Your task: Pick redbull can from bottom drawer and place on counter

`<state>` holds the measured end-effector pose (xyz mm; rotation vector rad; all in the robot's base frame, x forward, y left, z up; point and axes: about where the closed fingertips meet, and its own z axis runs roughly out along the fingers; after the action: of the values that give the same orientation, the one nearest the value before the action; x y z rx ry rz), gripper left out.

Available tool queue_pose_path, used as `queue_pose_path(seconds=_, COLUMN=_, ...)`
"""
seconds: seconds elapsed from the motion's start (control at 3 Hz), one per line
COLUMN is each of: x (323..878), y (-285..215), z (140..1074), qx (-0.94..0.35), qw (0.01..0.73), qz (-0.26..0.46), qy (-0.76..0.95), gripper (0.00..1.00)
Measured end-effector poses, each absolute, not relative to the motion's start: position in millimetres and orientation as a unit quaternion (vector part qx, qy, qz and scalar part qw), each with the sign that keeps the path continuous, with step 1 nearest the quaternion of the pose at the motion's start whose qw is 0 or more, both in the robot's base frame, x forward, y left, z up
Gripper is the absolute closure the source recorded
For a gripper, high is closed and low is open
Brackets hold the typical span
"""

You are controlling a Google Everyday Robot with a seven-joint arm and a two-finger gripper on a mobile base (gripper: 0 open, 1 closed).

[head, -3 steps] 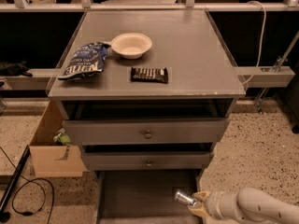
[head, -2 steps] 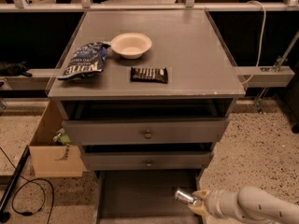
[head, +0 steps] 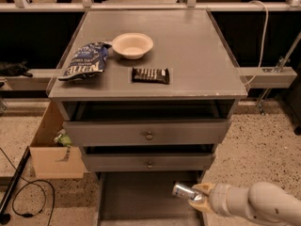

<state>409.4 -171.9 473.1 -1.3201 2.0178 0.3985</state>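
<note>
The redbull can (head: 181,191) is a small silver can held tilted at the right side of the open bottom drawer (head: 136,199), above its dark floor. My gripper (head: 196,197) reaches in from the lower right on a pale arm and is shut on the redbull can. The counter (head: 197,46) is the wide grey top above the drawers; its right half is bare.
On the counter lie a blue chip bag (head: 84,61), a white bowl (head: 132,44) and a dark candy bar (head: 150,75). Two closed drawer fronts with knobs (head: 149,136) sit above the open drawer. A cardboard box (head: 54,149) stands at the left, cables on the floor.
The can and gripper stay at the right of the bottom drawer, but higher than before. Nothing on the counter has moved.
</note>
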Motion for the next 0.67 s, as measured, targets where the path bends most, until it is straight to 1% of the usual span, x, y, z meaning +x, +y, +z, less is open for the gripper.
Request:
queue_pose_path(seconds=0.33, x=407.8, y=-176.8, z=572.6, qx=-0.546, qw=0.371, qz=0.098, qy=0.744, gripper=1.0)
queue_pose_path(seconds=0.67, x=410.1, y=-176.9, z=579.7, qx=-0.547, qw=0.377, qz=0.098, qy=0.741, gripper=1.0)
